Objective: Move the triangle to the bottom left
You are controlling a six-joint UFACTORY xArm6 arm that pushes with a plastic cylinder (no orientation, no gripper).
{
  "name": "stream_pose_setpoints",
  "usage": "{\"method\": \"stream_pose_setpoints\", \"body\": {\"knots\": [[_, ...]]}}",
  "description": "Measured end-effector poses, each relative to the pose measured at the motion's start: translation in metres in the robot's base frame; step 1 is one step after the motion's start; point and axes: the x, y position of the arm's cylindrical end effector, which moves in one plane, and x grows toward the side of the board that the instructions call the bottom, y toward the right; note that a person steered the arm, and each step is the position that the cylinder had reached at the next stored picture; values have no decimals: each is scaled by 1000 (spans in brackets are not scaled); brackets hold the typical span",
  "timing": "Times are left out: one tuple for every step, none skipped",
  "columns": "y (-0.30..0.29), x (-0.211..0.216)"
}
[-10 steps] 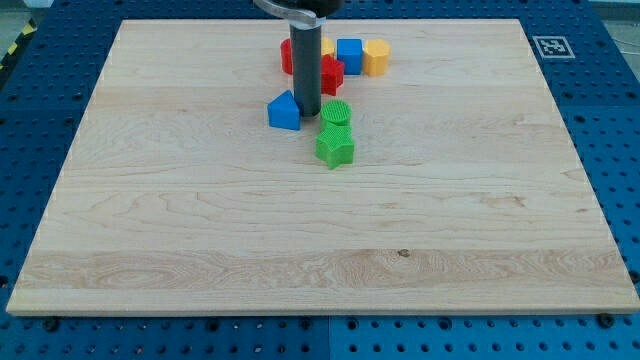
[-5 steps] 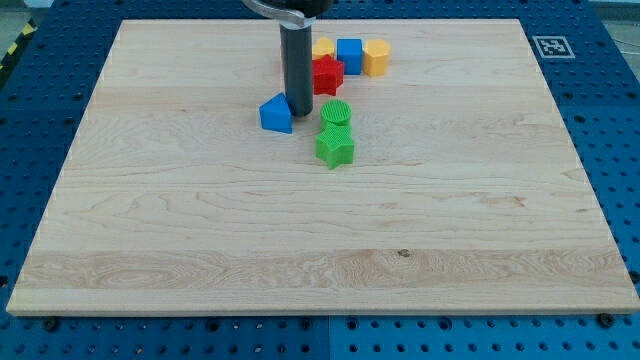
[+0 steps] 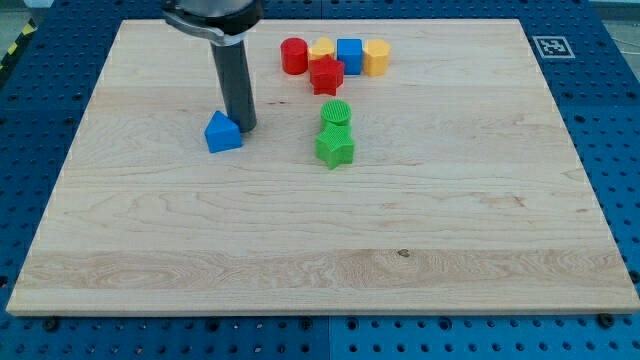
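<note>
The wooden board (image 3: 120, 250) was seen lying on a blue perforated table (image 3: 30, 150), whose far edges were cut off by the frame. The blue triangle (image 3: 223, 132) was located in the upper left part of the board, well apart from the bottom left corner. The dark rod was placed just beside it at about 2 o'clock, with my tip (image 3: 243, 128) at the block's upper right edge; whether contact was made could not be determined. No jaws were carried by the rod, so nothing was grasped. The mount above the rod was cut off by the view's top.

At about 2 o'clock from the triangle, a row was formed near the top edge by a red cylinder (image 3: 294, 56), a yellow block (image 3: 321, 48) of unclear shape, partly hidden behind a red star-like block (image 3: 326, 76), a blue cube (image 3: 349, 54) and a yellow hexagonal block (image 3: 376, 57). At 3 o'clock from the triangle, a green cylinder (image 3: 336, 115) was found touching a green star-like block (image 3: 335, 148). A printed marker (image 3: 549, 45) was seen at the board's upper right corner.
</note>
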Motion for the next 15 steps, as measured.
{"method": "stream_pose_setpoints", "body": {"knots": [[-13, 5], [-26, 15], [-33, 31], [-39, 36], [-46, 36], [-53, 36], [-61, 36], [-71, 38], [-77, 46], [-84, 52], [-91, 53], [-98, 59], [-102, 64], [-103, 72], [-103, 80]]}}
